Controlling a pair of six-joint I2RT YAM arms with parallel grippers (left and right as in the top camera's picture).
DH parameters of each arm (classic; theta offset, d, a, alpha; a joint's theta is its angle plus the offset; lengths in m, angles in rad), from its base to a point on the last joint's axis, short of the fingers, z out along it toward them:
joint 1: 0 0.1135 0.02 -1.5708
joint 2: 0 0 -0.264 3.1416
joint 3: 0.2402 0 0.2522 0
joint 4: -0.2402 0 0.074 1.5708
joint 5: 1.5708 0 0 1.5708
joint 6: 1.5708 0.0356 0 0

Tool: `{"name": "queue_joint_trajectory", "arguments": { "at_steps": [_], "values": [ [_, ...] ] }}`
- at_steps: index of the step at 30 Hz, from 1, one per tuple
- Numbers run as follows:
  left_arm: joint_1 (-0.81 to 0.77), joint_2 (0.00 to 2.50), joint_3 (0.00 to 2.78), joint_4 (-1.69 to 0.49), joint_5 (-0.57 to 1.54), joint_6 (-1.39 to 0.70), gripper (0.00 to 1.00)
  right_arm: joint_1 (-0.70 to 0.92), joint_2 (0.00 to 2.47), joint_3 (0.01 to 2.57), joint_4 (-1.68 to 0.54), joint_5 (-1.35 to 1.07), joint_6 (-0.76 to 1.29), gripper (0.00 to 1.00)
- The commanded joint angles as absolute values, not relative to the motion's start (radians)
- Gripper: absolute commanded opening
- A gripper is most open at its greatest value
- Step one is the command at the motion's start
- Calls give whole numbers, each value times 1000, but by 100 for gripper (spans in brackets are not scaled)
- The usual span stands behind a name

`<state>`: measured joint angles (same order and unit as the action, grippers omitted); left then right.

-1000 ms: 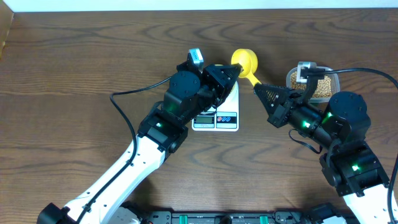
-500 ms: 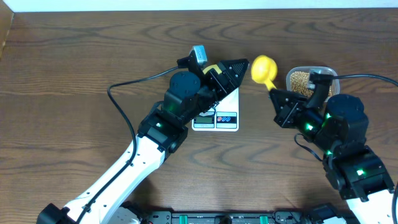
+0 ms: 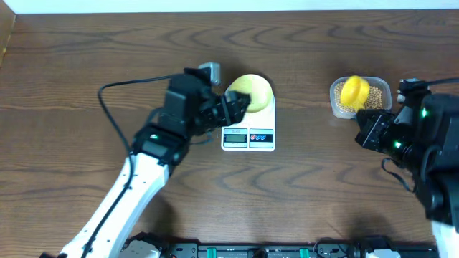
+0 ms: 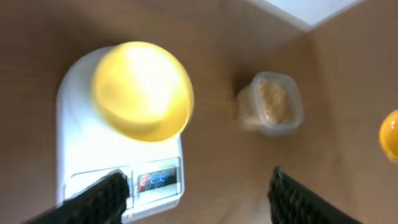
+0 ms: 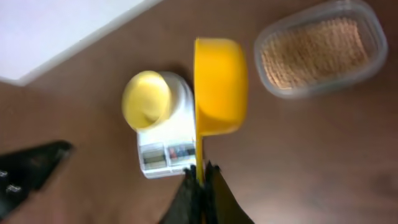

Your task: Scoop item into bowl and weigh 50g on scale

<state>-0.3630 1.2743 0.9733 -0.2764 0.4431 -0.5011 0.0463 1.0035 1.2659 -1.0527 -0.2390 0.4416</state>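
Observation:
The pale yellow bowl (image 3: 251,93) (image 4: 142,90) (image 5: 147,99) stands on the round platform of the white scale (image 3: 249,132) (image 4: 81,155) (image 5: 165,146). My left gripper (image 3: 235,106) (image 4: 199,199) is open just left of the bowl and holds nothing. My right gripper (image 3: 364,127) (image 5: 200,175) is shut on the handle of a bright yellow scoop (image 3: 353,91) (image 5: 219,87). The scoop's cup hangs over the clear tub (image 3: 379,92) (image 5: 317,53) full of tan beans (image 4: 268,102). The frames are blurred, and no beans show in the bowl or the scoop.
The tub sits at the right of the brown wooden table (image 3: 86,64), about a hand's width from the scale. The table's far edge meets a white surface (image 5: 56,31). A black cable (image 3: 118,93) loops behind the left arm.
My left gripper opened, let go of the scoop and drew back to the left. The right arm carried the scoop from beside the scale to above the tub.

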Motion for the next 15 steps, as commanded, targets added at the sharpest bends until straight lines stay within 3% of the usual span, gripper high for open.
{"name": "queue_joint_trajectory", "arguments": {
  "at_steps": [1,5,13,15],
  "values": [
    [-305,1253,1068,-418,488,-319,68,1,1090,1335,-1106,-319,305,1],
    [-271,1253,1158,-611,490,-261,68,-33,1191,1415,-1194,-321,291,1],
    [-270,1246,1171,-726,490,-301,68,-46,1203,1423,-1216,-289,339,1],
    [-281,1248,1168,-758,490,-300,42,-46,1190,1421,-1227,-241,324,1]
  ]
}}
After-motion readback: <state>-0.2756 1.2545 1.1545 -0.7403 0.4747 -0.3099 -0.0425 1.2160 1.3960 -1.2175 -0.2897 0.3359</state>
